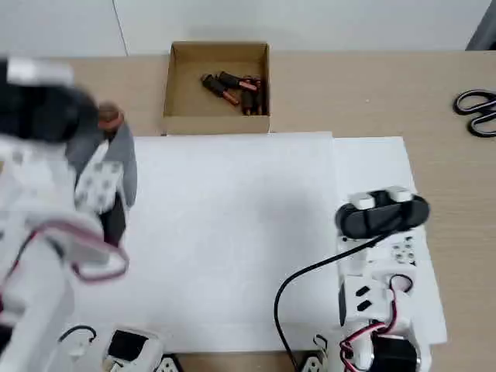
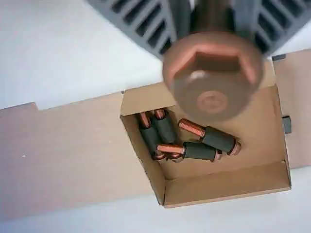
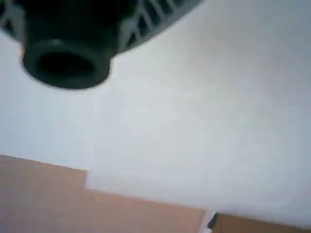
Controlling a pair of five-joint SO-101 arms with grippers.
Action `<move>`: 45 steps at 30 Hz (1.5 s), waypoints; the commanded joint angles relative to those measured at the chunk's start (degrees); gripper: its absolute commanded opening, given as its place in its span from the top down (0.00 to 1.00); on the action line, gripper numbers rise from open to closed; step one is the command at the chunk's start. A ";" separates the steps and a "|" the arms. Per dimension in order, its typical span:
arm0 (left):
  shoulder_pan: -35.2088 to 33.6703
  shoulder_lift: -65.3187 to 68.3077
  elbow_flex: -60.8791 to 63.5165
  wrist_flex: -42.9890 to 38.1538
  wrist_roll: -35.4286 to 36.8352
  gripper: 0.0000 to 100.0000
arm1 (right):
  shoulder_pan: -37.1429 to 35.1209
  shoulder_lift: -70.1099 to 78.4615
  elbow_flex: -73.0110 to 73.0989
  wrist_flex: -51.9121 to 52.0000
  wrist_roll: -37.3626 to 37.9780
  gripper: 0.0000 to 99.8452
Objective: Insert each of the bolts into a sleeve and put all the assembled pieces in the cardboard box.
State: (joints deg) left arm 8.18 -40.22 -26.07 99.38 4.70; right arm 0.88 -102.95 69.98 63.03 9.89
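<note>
Hanging at the left side of the table [image 1: 372,93], the left gripper [image 2: 212,14] is clamped on a copper bolt [image 2: 211,77]. Its grey ribbed fingers [image 2: 136,19] close in on the shank, and the hexagonal head points towards the wrist camera. From the high view, that bolt sits just off the cardboard box's left side, near the far left corner of the white sheet [image 1: 232,232].

The cardboard box [image 1: 217,124] stands open at the far edge of the sheet, touching it or very nearly so. Inside it lie four assembled pieces [image 2: 187,141], each a copper bolt pushed through a dark sleeve. They are bunched together towards one side of the box floor. Two lie side by side, and the other two lie across beside them.

Over on the right, the right gripper [image 3: 68,29] is closed on a black sleeve [image 3: 65,65]. The sleeve's round open end faces the wrist camera, with white paper and a strip of wooden table beyond it. That arm is low over the near right part of the sheet, well apart from the box.

A pair of black-handled scissors [image 1: 477,112] lies on the bare wood at the far right edge.
</note>
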 commanded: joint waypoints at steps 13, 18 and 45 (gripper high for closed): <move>-4.40 -46.77 54.55 -28.92 4.22 1.00 | -16.31 -0.92 12.92 -19.03 -0.70 1.00; -4.75 -64.00 75.12 -37.63 6.86 1.00 | -25.80 -0.92 18.64 -26.51 -0.70 1.00; 7.21 -63.12 112.13 -82.90 16.79 1.00 | -41.80 -0.92 26.46 -37.85 -0.53 1.00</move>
State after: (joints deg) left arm 12.92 -102.81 86.29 19.74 21.41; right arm -40.53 -102.95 95.65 26.81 9.89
